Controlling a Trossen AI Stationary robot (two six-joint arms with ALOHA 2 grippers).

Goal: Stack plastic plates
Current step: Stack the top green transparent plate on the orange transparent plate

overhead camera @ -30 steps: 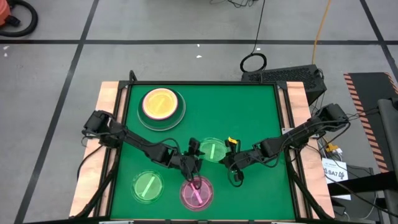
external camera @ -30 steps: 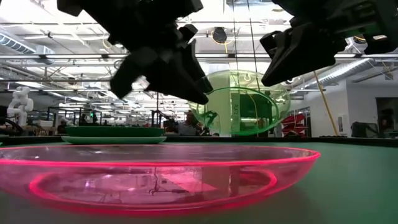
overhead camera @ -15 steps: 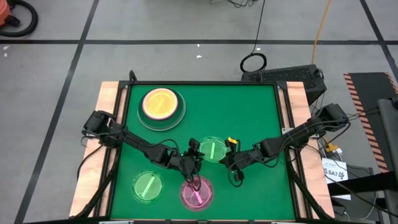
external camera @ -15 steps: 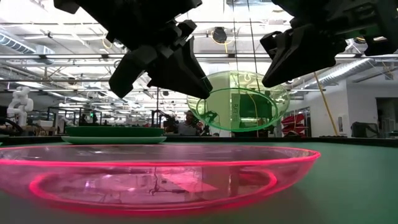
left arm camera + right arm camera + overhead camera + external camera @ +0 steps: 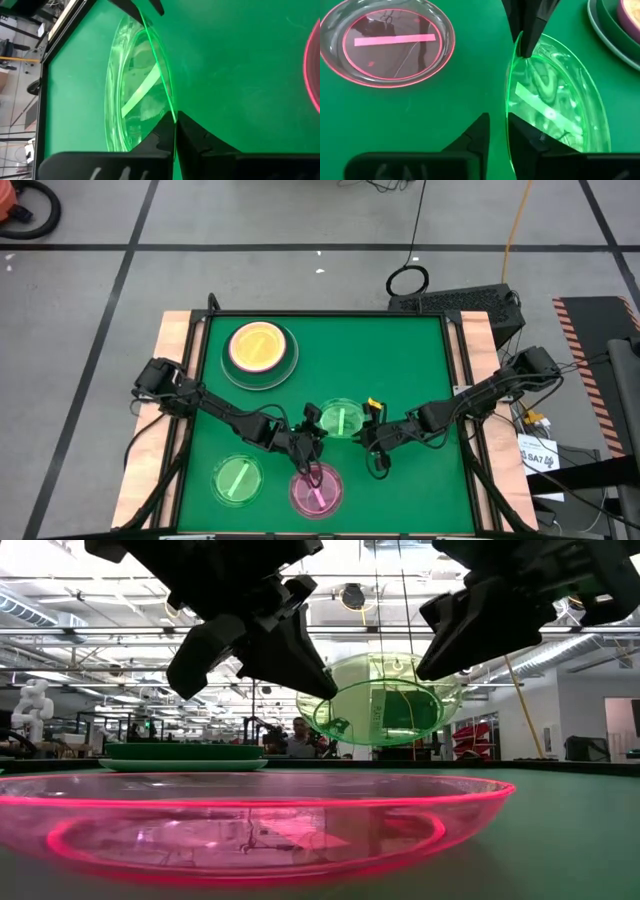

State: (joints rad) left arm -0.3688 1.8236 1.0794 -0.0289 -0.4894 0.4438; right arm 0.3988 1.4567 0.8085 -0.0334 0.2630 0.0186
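Note:
A small see-through green plate (image 5: 341,420) with a pale stripe hangs tilted above the middle of the green table, between my two grippers. My left gripper (image 5: 313,432) is shut on its left rim. My right gripper (image 5: 500,127) stands at its right rim with its fingers slightly apart, one on either side of the rim (image 5: 508,125). A pink plate (image 5: 316,491) and a second green plate (image 5: 237,478) lie flat near the front edge. Larger plates topped by an amber one (image 5: 258,348) form a stack at the far left. My left gripper pinches the green plate's rim (image 5: 171,116) between its two fingers (image 5: 196,139), which come slanting down from the table's left. The plate is lifted clear of the table and tilted (image 5: 385,705). My right gripper: I cannot tell whether a finger (image 5: 520,135) touches the rim.
The table's black frame (image 5: 455,380) and wooden side strips border the green mat. The pink plate (image 5: 250,825) lies just in front of and below the held plate. Green mat shows bare at the far right (image 5: 400,360).
My left gripper's fingers have closed on the green plate's left rim while both arms have kept their places. The plate stays aloft between the grippers, its lower edge a little higher than before.

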